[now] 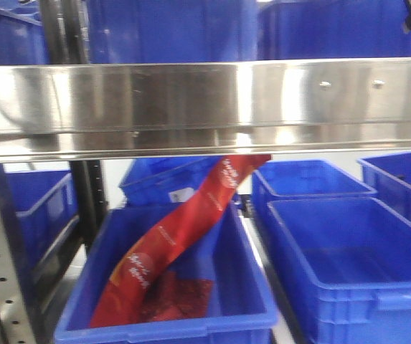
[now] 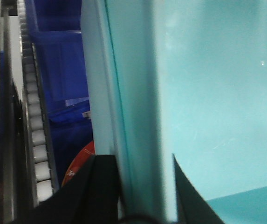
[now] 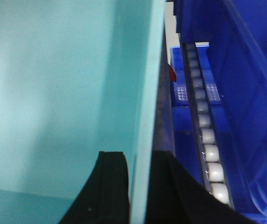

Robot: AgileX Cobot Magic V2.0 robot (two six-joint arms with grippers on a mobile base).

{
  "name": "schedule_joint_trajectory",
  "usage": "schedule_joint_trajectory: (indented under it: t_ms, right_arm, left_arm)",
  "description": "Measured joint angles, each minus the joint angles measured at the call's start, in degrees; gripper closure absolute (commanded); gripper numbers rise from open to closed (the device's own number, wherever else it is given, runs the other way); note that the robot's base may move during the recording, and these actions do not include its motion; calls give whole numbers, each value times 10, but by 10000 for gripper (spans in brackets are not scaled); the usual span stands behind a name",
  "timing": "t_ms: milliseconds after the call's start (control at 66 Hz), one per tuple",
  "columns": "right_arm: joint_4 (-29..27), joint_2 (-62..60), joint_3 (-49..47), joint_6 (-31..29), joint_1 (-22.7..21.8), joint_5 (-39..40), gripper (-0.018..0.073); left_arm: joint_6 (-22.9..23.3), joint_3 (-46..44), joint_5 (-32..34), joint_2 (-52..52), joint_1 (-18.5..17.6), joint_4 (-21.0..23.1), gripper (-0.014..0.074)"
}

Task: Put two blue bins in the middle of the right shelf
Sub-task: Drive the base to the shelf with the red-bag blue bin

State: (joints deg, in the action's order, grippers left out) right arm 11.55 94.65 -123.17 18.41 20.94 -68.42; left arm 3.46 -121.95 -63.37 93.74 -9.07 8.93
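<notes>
- Blue bins below the steel shelf rail in the front view: six, some partly cut off by the frame.
- Blue bins above the rail: at least two; edges unclear.
- Red snack bags: one.
- Pale teal bins in the wrist views: one.
- Roller tracks: one per wrist view.

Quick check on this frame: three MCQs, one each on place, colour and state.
1. Where is the bag?
A. in the front left bin
B. on the steel rail
C. in the right bin

2. What colour is the bag?
A. green
B. red
C. white

3. What is the right gripper doing?
A. open in free air
B. holding the bag
C. fingers either side of a wall

Answers:
1 A: the bag leans inside the front left bin.
2 B: it is red with pale print.
3 C: the right gripper straddles the teal wall in the right wrist view.
</notes>
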Motion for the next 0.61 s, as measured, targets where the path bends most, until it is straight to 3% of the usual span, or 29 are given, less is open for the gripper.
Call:
schedule_joint_trajectory:
  t_ms: [606]
  right_arm:
    - [0,0,0,0,0,0,727]
  left_arm:
    - [0,0,0,0,0,0,707]
